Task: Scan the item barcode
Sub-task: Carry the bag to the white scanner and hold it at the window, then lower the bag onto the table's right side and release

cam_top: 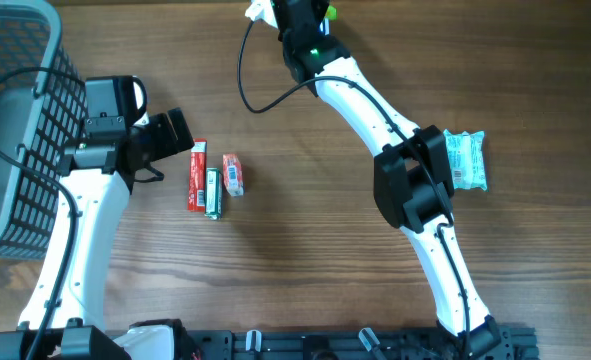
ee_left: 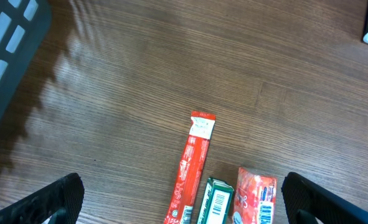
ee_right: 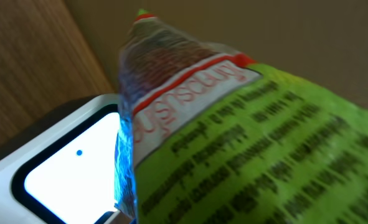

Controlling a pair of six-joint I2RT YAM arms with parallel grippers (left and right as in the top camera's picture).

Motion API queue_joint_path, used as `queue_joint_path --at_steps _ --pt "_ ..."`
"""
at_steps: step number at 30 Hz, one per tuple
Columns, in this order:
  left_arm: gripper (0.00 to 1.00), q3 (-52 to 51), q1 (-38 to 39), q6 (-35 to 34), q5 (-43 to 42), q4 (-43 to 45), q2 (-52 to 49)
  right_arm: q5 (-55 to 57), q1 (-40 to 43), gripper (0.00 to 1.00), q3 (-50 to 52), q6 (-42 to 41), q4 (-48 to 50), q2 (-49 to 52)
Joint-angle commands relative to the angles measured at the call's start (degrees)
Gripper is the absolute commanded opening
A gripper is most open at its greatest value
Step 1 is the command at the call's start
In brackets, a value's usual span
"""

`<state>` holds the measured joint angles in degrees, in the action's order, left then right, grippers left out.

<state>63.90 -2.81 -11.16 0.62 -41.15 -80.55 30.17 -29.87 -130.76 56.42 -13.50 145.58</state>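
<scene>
Green packet held at the scanner, scan step in hand.
The green packet (ee_right: 246, 137), pinched in the shut right end effector (cam_top: 313, 14), hangs just over the scanner (ee_right: 59, 168) window; no barcode shows, so tilting is probably needed. The left end effector (ee_left: 184, 199) stands wide above the red stick (ee_left: 193, 168).

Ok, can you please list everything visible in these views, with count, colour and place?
basket: 1, grey, left edge of table
stick: 1, red, centre-left
box: 1, green, right beside the stick
pouch: 1, red-orange, right of the box
packet: 1, blue-white, right side, by the right arm
bag: 1, green, over the scanner
scanner: 1, white, lit window, far edge
cable: 2, black, one along each arm
table: 1, brown wood
left hand: 1, black, open, near the stick
right hand: 1, black, shut on the bag
</scene>
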Motion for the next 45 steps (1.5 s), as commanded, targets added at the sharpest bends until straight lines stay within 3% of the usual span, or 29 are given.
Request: queue_joint_path --at_steps 1,5,10,20,29,35,38,42,45 --pt "1.00 0.0 -0.3 0.9 0.5 0.1 0.2 -0.9 -0.5 0.04 1.9 -2.7 -0.4 0.4" --pt "1.00 0.0 -0.3 0.9 0.5 0.1 0.2 -1.6 -1.2 0.04 3.8 -3.3 -3.3 0.4" --pt "1.00 0.0 -0.3 0.9 0.5 0.1 0.2 -2.2 -1.1 0.04 3.8 -10.3 -6.1 0.4" --pt "1.00 0.0 -0.3 0.9 0.5 0.1 0.2 -3.2 -1.0 0.04 3.8 -20.2 1.8 0.4" --pt "1.00 0.0 -0.3 0.9 0.5 0.1 0.2 -2.0 -0.6 0.04 3.7 -24.3 -1.9 -6.4" --pt "1.00 0.0 -0.3 0.9 0.5 0.1 0.2 -10.6 0.3 0.04 3.7 -34.8 -21.6 -21.1" --pt "1.00 0.0 -0.3 0.9 0.5 0.1 0.2 -20.5 1.7 0.04 3.7 -35.4 -40.1 -27.4" --pt "1.00 0.0 -0.3 0.9 0.5 0.1 0.2 -32.7 6.1 0.04 3.9 -35.6 -64.1 -27.8" --pt "1.00 0.0 -0.3 0.9 0.5 0.1 0.2 -38.0 9.8 0.05 7.4 -35.8 -73.5 -27.3"
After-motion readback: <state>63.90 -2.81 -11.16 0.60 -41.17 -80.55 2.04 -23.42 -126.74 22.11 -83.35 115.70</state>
